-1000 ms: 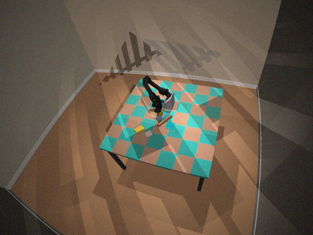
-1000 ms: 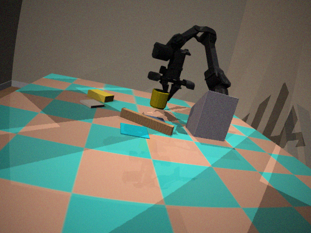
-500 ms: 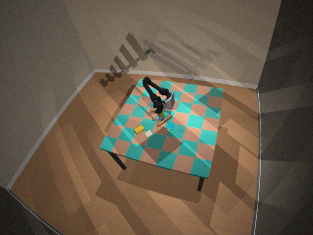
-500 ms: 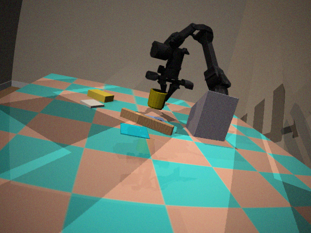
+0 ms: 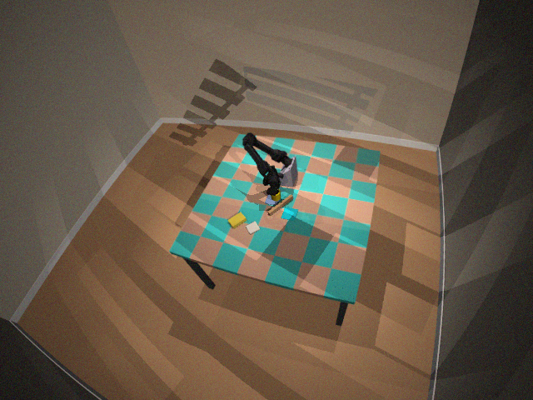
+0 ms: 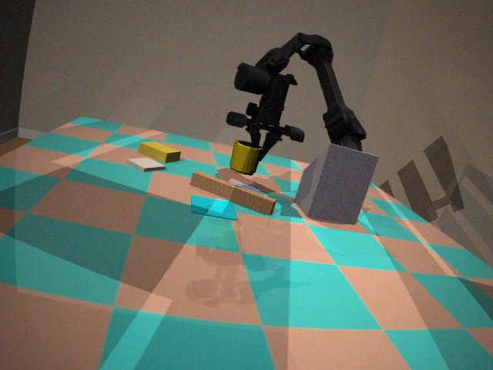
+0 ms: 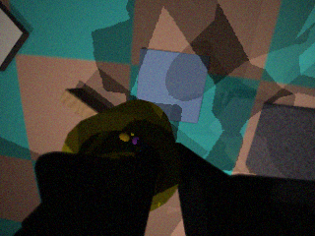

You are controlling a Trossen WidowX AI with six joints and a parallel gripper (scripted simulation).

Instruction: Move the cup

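Note:
A yellow cup [image 5: 276, 196] [image 6: 245, 157] [image 7: 164, 123] hangs above the table, nearly upright with a slight tilt. My gripper [image 6: 259, 148] is shut on its wall; the fingers also fill the lower part of the wrist view. A few small marbles [image 7: 129, 138] show inside the cup. The blue pad [image 5: 270, 201] [image 6: 243, 186] [image 7: 169, 74] lies flat below and near the cup, behind the wooden bar. The cyan pad [image 5: 290, 213] [image 6: 210, 207] lies on the other side of the bar; it is not seen in the wrist view.
A wooden bar [image 5: 280, 205] [image 6: 230, 192] stands between the two pads. A grey block [image 5: 289, 172] [image 6: 338, 185] [image 7: 283, 143] stands near the arm's base. A yellow block [image 5: 236, 220] [image 6: 158, 151] and a white flat tile [image 5: 252, 227] [image 6: 145, 163] [image 7: 9, 36] lie off to one side.

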